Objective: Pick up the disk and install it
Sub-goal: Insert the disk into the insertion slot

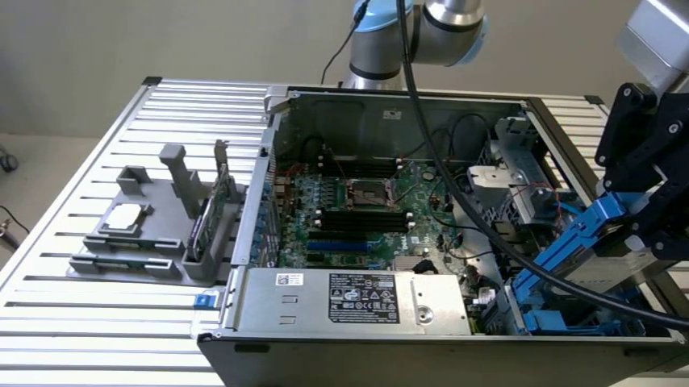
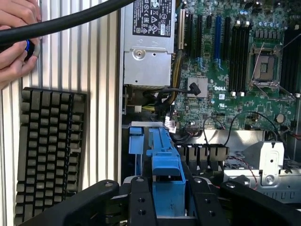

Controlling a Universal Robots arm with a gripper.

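My gripper (image 1: 637, 235) hangs over the open computer case (image 1: 431, 343) at the exterior view's right, shut on the disk (image 1: 615, 256). The disk is a silver-grey drive in a blue carrier (image 1: 576, 234). It is held tilted, its lower end above the drive bay (image 1: 560, 318) at the case's near right corner. In the wrist view the black fingers (image 2: 141, 202) clamp both sides of the blue carrier (image 2: 167, 181), which points down towards the bay's blue caddies (image 2: 135, 139).
The motherboard (image 1: 356, 210) and power supply (image 1: 356, 298) fill the case, and a black cable (image 1: 473, 218) loops across it. A grey rack (image 1: 151, 234) with a small chip (image 1: 124, 215) stands at the exterior view's left. A hand (image 2: 14, 42) and a keyboard (image 2: 49, 146) lie beside the case.
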